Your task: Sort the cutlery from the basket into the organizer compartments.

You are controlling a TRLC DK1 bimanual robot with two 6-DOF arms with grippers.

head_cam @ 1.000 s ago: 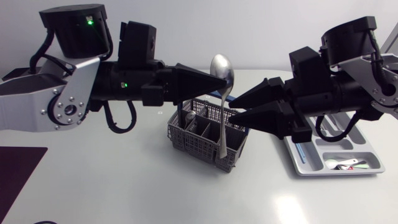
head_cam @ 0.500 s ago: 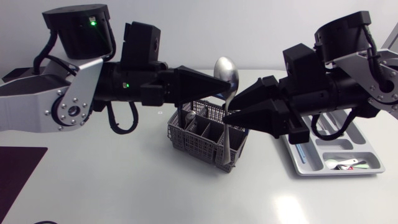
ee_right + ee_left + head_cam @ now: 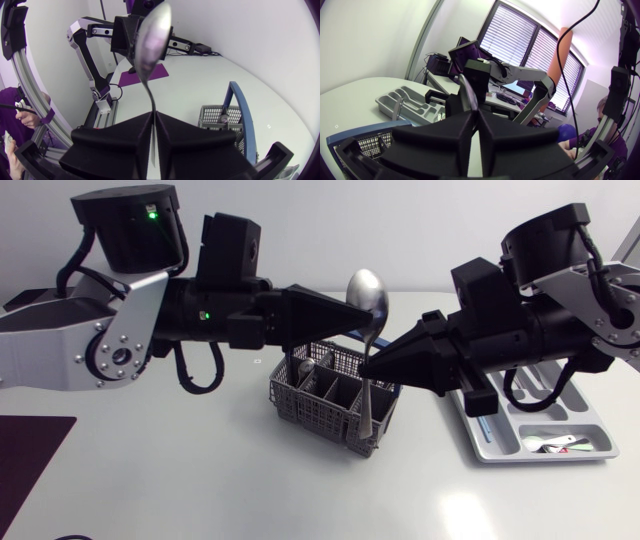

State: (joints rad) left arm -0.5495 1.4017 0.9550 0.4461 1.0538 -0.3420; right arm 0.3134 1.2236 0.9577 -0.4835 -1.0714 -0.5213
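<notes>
A silver spoon (image 3: 365,288) stands upright, bowl up, above the grey wire basket (image 3: 320,405), its handle end hanging down in front of the basket. My left gripper (image 3: 372,322) comes in from the left and is shut on the lower part of the spoon's bowl. My right gripper (image 3: 365,366) comes from the right and is shut on the handle a little lower. In the right wrist view the spoon (image 3: 151,37) rises from between the closed fingers of my right gripper (image 3: 154,114), with the basket (image 3: 222,120) beside and below them. The grey organizer (image 3: 590,425) lies at the right.
More cutlery stands in the basket's compartments. The organizer holds a few pieces in its front compartment, and my right arm hangs over its far end. A dark mat (image 3: 30,455) lies at the table's front left corner. The left wrist view shows the organizer (image 3: 407,100) beyond the basket (image 3: 365,142).
My right gripper has moved left to the spoon and shut on its handle. The left gripper has kept its hold on the bowl, and the spoon has stayed at about the same height.
</notes>
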